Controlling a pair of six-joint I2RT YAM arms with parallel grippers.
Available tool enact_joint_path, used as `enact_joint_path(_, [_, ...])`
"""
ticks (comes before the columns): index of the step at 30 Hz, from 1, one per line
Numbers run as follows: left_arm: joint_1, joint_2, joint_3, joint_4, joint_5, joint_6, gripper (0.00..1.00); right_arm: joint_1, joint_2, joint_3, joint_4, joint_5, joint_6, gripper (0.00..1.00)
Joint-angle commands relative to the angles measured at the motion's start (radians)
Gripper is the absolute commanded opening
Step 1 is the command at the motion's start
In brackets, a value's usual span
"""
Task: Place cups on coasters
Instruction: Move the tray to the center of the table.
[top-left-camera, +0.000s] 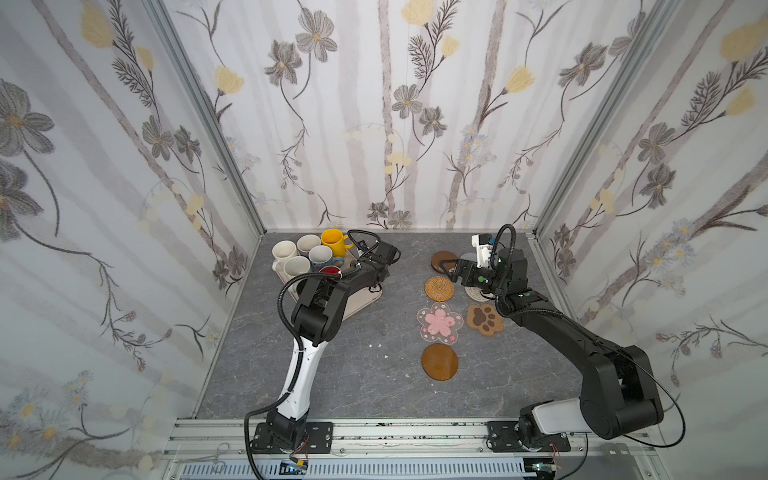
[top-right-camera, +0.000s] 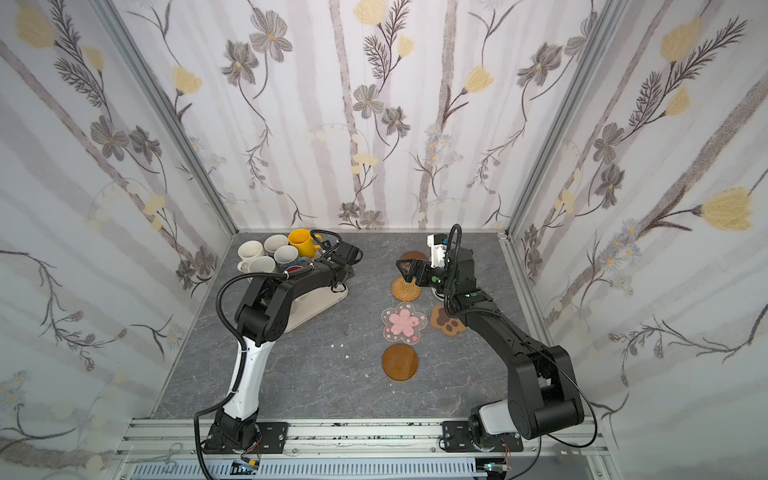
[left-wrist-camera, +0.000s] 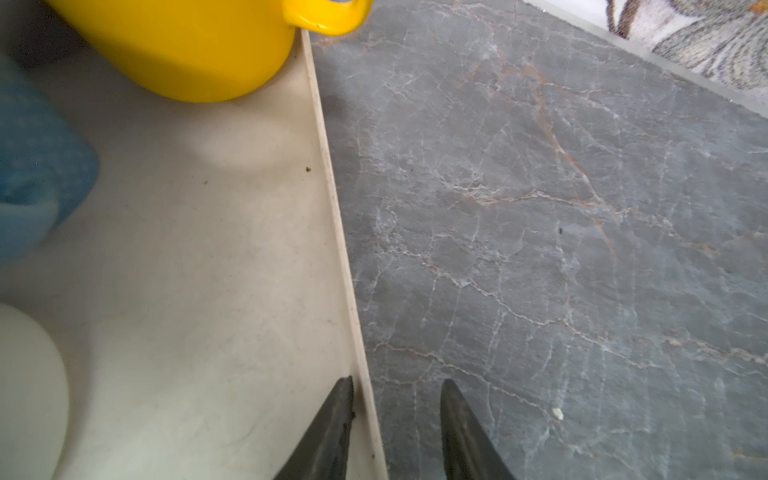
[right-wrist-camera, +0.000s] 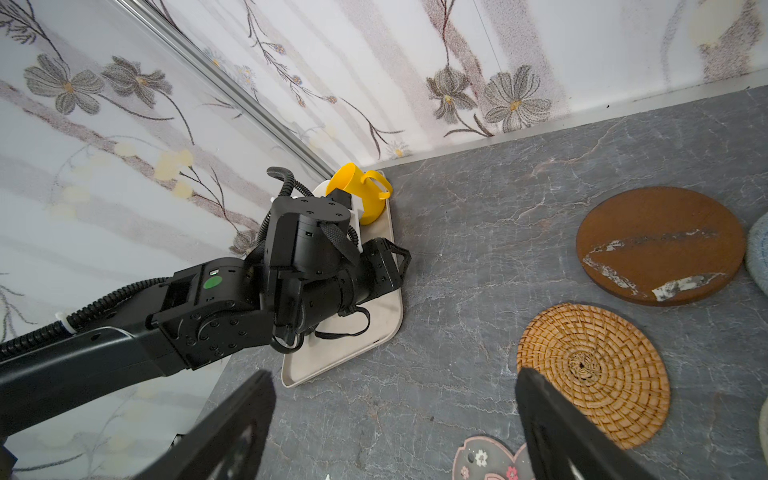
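Several cups crowd the far end of a beige tray (top-left-camera: 362, 302): a yellow one (top-left-camera: 333, 241), white ones (top-left-camera: 284, 251), one with a blue pattern (top-left-camera: 321, 257) and one red inside (top-left-camera: 330, 271). My left gripper (top-left-camera: 380, 259) hangs at the tray's right rim (left-wrist-camera: 332, 195). Its jaws stand apart with one finger inside the rim and one outside, gripping nothing, the yellow cup (left-wrist-camera: 187, 50) ahead. The coasters lie bare at the right: brown discs (top-left-camera: 441, 260) (top-left-camera: 439, 361), a golden woven round (top-left-camera: 440, 288), a pink flower (top-left-camera: 439, 323), a paw (top-left-camera: 484, 319). My right gripper (top-left-camera: 449, 268) hovers open over them.
The left arm lies across the tray and hides part of it. A grey woven mat (top-left-camera: 476, 293) shows partly under the right arm. A white piece sits on the right arm. Walls close in on three sides.
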Motion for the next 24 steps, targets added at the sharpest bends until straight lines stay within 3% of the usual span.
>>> enact_joint_path(1, [0.000,-0.005,-0.040,-0.084,0.047,-0.019,0.37,0.001,0.007,0.000,0.047,-0.010,0.010,0.91])
enact_joint_path(6, [-0.006,-0.020,-0.084,-0.107,0.032,-0.008,0.29,0.003,0.005,-0.003,0.054,-0.014,0.018,0.91])
enact_joint_path(16, [-0.034,-0.024,-0.111,-0.162,0.005,0.004,0.01,0.002,-0.021,-0.017,0.059,-0.018,0.023,0.91])
enact_joint_path(24, [-0.065,-0.081,-0.178,-0.162,0.009,-0.001,0.00,0.003,-0.031,-0.023,0.060,-0.020,0.024,0.91])
